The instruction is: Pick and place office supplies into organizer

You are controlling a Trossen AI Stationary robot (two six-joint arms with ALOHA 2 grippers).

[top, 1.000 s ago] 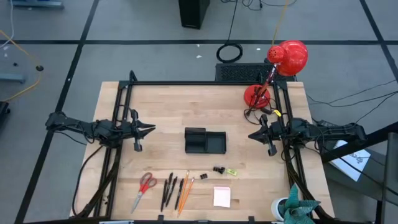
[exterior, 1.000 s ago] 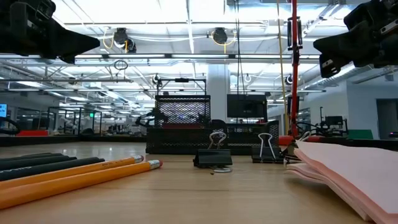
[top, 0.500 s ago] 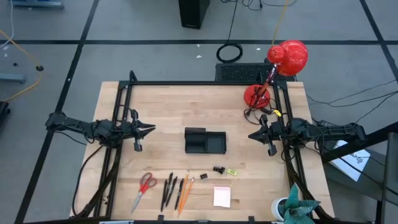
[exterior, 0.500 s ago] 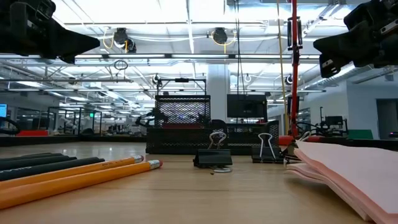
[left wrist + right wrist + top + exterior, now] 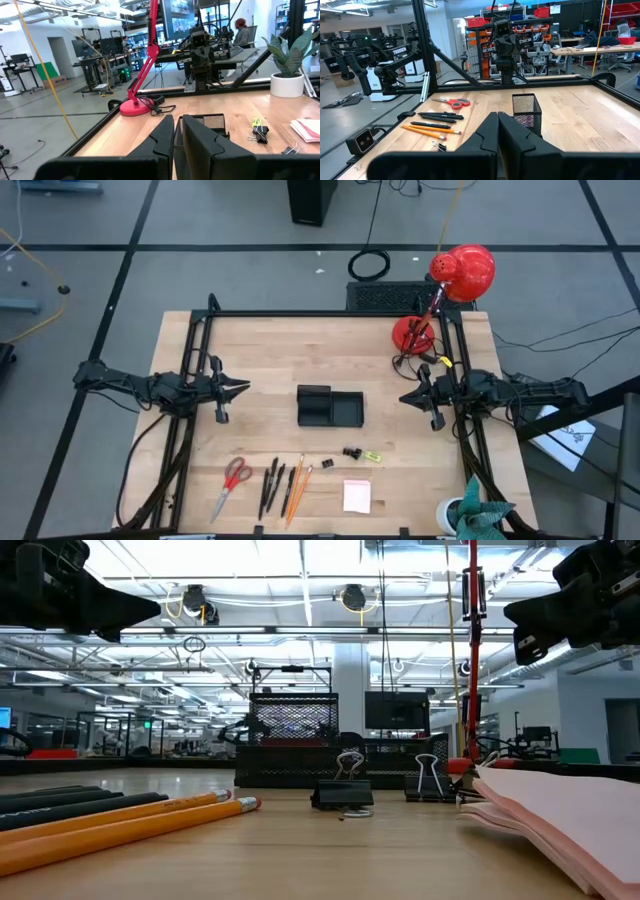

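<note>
The light wooden tabletop (image 5: 330, 350) in its black metal frame stood on a grey floor (image 5: 220, 270) crossed by dark tape lines. A red desk lamp (image 5: 455, 280) sat at one far corner, a coiled black cable (image 5: 370, 264) on the floor beyond it. Fluorescent ceiling lights (image 5: 300, 570) lit the workshop behind.

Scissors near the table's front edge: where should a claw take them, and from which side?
Best from straight above, at the metal blades just below the red handles of the scissors. They lie flat, blades pointing toward the front edge, with bare table on their left; pens lie close on the right.
</note>
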